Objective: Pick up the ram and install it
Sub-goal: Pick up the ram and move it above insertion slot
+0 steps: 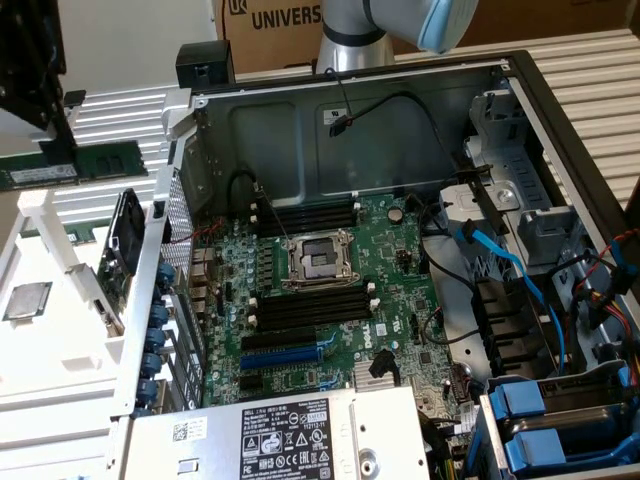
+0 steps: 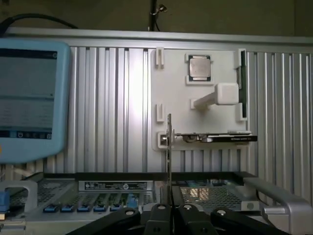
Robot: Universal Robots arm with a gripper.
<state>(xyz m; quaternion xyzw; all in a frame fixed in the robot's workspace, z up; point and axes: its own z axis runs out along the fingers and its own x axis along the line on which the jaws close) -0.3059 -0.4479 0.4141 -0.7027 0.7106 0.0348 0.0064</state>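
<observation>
The ram (image 1: pixel 92 164) is a long green stick with a white label, hanging level over the white parts holder (image 1: pixel 45 250) at the exterior view's left. My gripper (image 1: pixel 58 148) comes down from above and is shut on the stick's upper edge. In the wrist view the ram (image 2: pixel 169 147) appears edge-on as a thin upright strip rising from between my closed fingers (image 2: pixel 161 215). The motherboard (image 1: pixel 330 300) lies in the open computer case, with long black memory slots (image 1: pixel 305 215) on both sides of the CPU socket (image 1: pixel 320 260).
A blue expansion slot (image 1: pixel 290 355) and the power supply (image 1: pixel 290 435) lie toward the front of the case. Cables (image 1: pixel 500 270) and drive bays fill its right side. The white holder (image 2: pixel 176 98) carries a CPU chip (image 2: pixel 199 67) and a black card (image 2: pixel 215 138). A teach pendant (image 2: pixel 29 98) stands beside it.
</observation>
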